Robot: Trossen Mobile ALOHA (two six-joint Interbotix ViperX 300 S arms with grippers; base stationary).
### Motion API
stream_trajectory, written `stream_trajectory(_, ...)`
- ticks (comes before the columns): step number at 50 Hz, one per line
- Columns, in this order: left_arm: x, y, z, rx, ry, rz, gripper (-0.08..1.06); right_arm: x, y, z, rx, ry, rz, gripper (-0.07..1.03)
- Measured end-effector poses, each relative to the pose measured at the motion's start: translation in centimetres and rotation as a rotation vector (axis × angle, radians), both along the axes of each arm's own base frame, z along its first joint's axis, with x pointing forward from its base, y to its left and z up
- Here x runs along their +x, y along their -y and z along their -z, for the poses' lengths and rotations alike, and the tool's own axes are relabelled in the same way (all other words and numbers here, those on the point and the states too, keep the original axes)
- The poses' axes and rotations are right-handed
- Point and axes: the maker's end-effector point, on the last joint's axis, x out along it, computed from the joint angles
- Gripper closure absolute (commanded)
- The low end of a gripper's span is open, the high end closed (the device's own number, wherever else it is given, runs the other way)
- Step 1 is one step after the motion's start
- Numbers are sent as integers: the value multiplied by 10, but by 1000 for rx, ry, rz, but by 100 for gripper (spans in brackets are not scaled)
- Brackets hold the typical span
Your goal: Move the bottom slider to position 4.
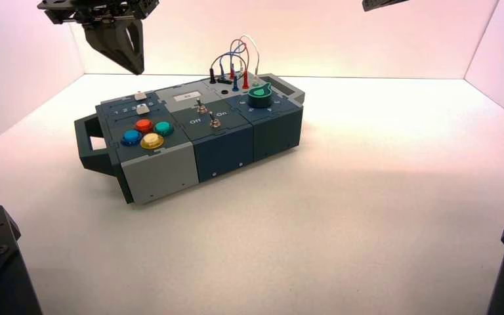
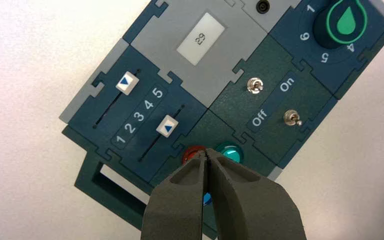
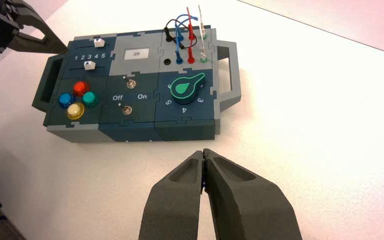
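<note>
Left gripper (image 2: 207, 156): fingertips pressed together, holding nothing, hovering above the round buttons at the box's left end.
Bottom slider (image 2: 167, 125): white knob with blue triangle, on the track nearer the buttons, level with numeral 4 (image 2: 149, 104).
Top slider (image 2: 127, 82): near numeral 4.
Box (image 1: 223, 151): on white bench (image 1: 367, 210), angled.
Right gripper (image 3: 203, 156): closed, empty, over bare bench, well clear of the box.

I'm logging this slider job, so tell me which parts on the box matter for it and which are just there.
Belongs to the job:
- bottom slider, its white knob beside the numerals
- numeral 4
- left gripper, shut, hovering over the coloured buttons

Just there:
- top slider
- toggle switches
- green knob
- right gripper, shut, off the box
</note>
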Motion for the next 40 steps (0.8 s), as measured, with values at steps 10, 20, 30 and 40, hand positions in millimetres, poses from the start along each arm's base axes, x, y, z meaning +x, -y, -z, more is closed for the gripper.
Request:
stream_trajectory(10, -11, -5, 9, 27, -36, 13, 101, 0, 0, 1, -1, -1, 0, 99)
stream_trajectory(20, -19, -8, 14, 42, -71, 21, 101, 0, 0, 0, 0, 2, 1, 99)
stream_trajectory(30, -28, -11, 16, 61, -119, 45, 101, 0, 0, 0, 1, 1, 2, 99)
stream_trajectory(40, -32, -14, 18, 84, -144, 61, 101, 0, 0, 0, -1, 3, 0, 99)
